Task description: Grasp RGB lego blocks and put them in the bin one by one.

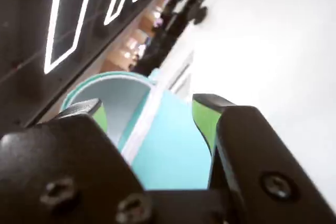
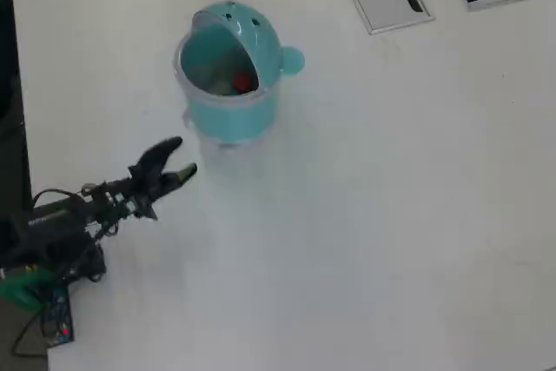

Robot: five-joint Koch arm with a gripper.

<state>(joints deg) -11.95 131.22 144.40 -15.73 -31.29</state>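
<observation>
Hand point(image 2: 181, 155) spread, empty, hanging just beside bin point(image 2: 230, 106), short of its open mouth. Red block point(image 2: 241, 83) inside bin; no other blocks seen on table point(image 2: 391, 215). Risk, my guess: hand drifting toward bin clips wall, tips it, spills the block.

The arm point(image 2: 95, 206) is black plastic, slim and jointed, with thin dark cables looping around its base at the left edge of the tabletop. A green part point(image 2: 22, 288) sits at that base, and below it a small board shows tiny red lights. The fingers point(image 1: 207, 116) are matte black with rounded edges, each lined on its inner face with a yellow-green pad. Three dull metal screws are sunk into the black housing behind them.
</observation>
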